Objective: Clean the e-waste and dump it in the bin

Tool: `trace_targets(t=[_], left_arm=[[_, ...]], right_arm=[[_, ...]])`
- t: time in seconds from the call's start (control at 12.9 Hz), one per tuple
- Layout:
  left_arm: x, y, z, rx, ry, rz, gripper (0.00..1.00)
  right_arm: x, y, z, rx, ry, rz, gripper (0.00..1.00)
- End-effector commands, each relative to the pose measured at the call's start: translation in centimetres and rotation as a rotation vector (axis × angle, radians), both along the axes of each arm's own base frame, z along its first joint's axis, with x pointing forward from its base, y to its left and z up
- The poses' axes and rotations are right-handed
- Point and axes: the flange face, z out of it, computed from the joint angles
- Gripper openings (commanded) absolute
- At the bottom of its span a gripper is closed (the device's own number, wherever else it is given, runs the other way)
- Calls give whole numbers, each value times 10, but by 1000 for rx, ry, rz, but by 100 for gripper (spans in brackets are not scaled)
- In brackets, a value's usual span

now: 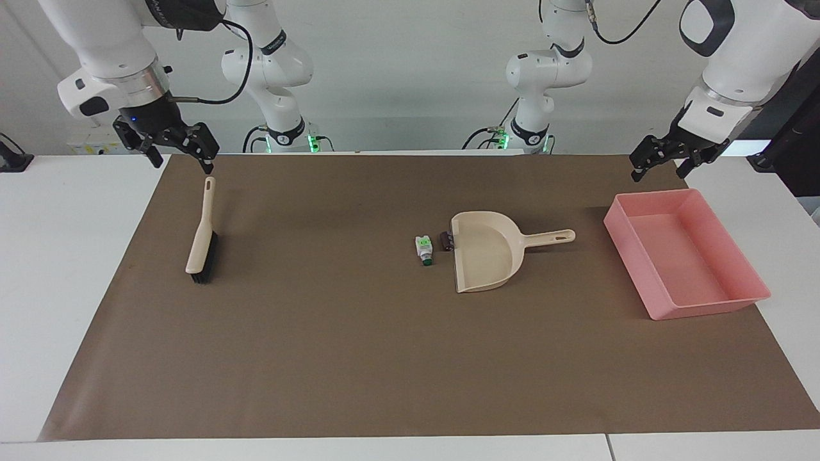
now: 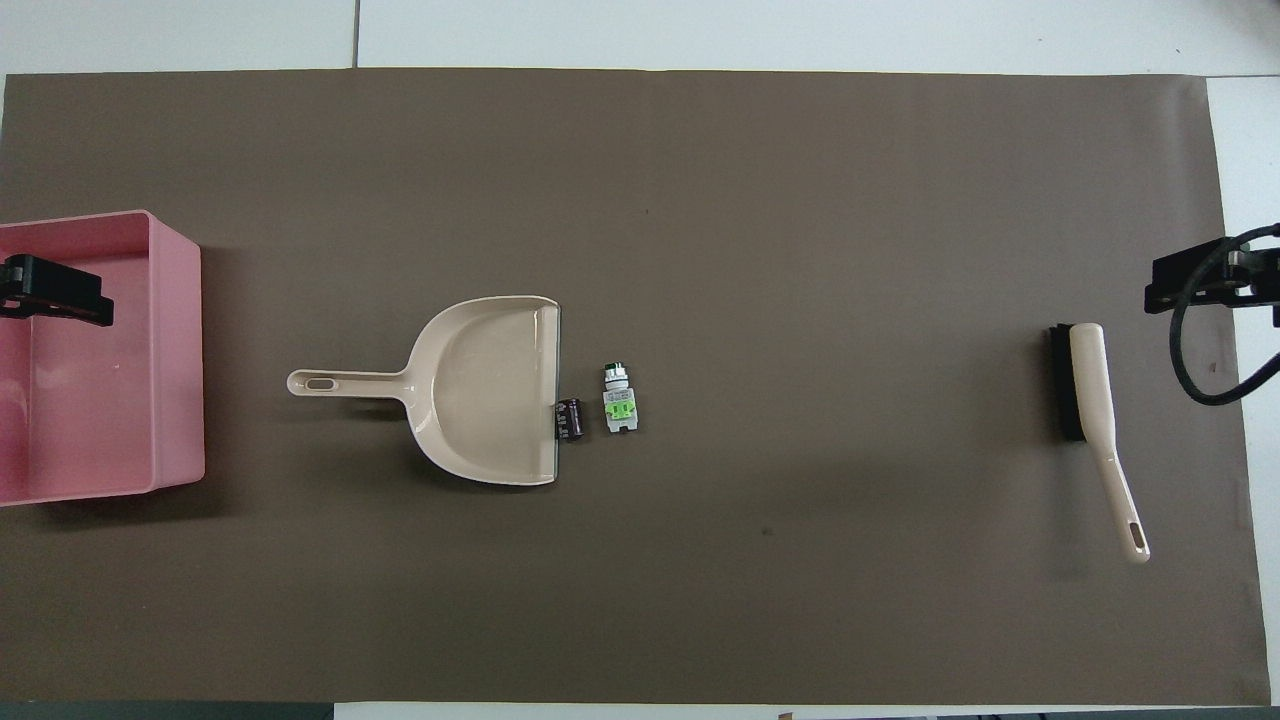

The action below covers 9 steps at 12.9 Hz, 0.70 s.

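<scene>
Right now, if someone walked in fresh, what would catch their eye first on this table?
Probably the shallow pink plastic tray at the left arm's end of the brown mat. Next, the beige plastic dustpan mid-table, with the small white piece with bright green marks and the dark block at its lip. The beige-handled black-bristled brush lies toward the right arm's end.

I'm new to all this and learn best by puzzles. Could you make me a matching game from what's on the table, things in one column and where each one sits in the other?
Things:
1. brush
2. bin
3. dark block
4. white and green piece

Places:
A. at the left arm's end of the table
B. against the dustpan's open edge
C. at the right arm's end, handle end toward the robots
D. beside the dark block, a little away from the dustpan

Pairs: 1-C, 2-A, 3-B, 4-D
</scene>
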Motion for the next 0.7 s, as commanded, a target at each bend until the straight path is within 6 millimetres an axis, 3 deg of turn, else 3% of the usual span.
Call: trace_targets(t=[0.0,0.54,0.62], left_arm=[[-13,-4,-2,11,36,-13,99],[-11,-4,-1,48,25,-16,99],[-11,-4,-2,48,24,-13,99]], right_arm=[[-2,-2,-1,5,4,11,100],[-3,-1,-3,5,10,8,100],[-7,-3,-11,5,22,5,100]])
